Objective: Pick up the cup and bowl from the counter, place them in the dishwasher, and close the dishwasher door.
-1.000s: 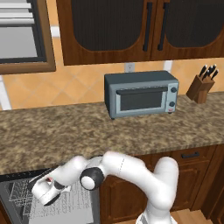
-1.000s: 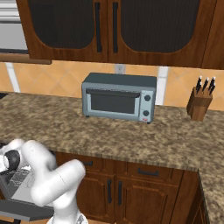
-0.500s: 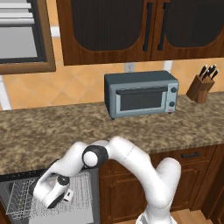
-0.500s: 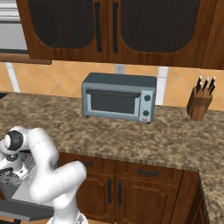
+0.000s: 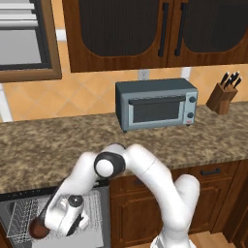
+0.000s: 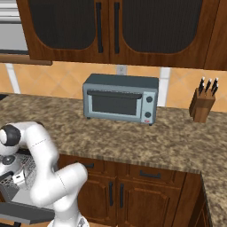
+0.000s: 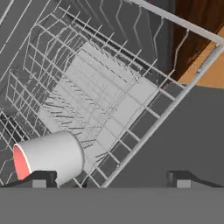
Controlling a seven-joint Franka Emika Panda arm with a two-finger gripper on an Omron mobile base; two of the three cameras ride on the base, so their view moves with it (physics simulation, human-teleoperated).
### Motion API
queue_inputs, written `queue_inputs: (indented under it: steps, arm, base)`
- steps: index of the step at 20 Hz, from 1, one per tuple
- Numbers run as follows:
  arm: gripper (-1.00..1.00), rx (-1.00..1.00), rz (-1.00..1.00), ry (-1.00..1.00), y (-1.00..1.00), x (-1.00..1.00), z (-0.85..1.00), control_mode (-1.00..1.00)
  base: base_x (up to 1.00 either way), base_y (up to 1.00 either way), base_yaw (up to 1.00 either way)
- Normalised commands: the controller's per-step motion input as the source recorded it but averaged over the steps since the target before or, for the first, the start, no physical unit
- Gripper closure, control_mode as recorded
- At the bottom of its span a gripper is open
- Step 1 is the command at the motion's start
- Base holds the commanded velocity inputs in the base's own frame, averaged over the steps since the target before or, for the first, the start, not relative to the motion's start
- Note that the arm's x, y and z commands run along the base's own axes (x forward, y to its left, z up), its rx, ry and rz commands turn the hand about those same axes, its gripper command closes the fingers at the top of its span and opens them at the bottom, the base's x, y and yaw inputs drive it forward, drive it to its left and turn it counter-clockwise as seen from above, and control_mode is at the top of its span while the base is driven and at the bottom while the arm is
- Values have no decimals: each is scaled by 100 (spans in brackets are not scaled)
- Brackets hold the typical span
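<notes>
Hand (image 7: 109, 177) spread, empty, over dishwasher (image 5: 19, 220) rack. Cup (image 7: 48, 157) on side, bowl (image 5: 38, 228) beside it. Risk: withdrawing hand clips cup; door jams on rack.

White cup (image 7: 50, 155) with pinkish-red inside, lower left; dark reddish-brown bowl (image 5: 38, 229); white wire rack (image 7: 100, 100); speckled brown-and-tan counter (image 5: 53, 145); grey toaster oven (image 5: 156, 103); white arm (image 5: 145, 169).

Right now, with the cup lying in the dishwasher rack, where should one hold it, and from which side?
Grip the cup across its round white wall, near mid-length, coming down from above the rack. It lies on its side with the pink mouth facing sideways, so the rim is probably awkward to pinch, and the wires likely block a sideways approach.
</notes>
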Motion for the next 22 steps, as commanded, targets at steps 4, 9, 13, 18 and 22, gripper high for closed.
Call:
queue_inputs:
  steps: [4,9,13,18,22]
  arm:
    - [-100,0,-39,0,-61,-90,57,-100]
    - [-100,0,-5,-10,0,-96,30,-100]
    - [-100,0,4,-3,0,-100,82,-100]
    - [-100,0,24,-1,5,-100,84,-100]
    - [-100,-3,39,1,13,-100,86,-100]
  base:
    - [0,0,0]
    - [0,0,0]
    - [0,0,0]
    - [0,0,0]
    - [0,0,0]
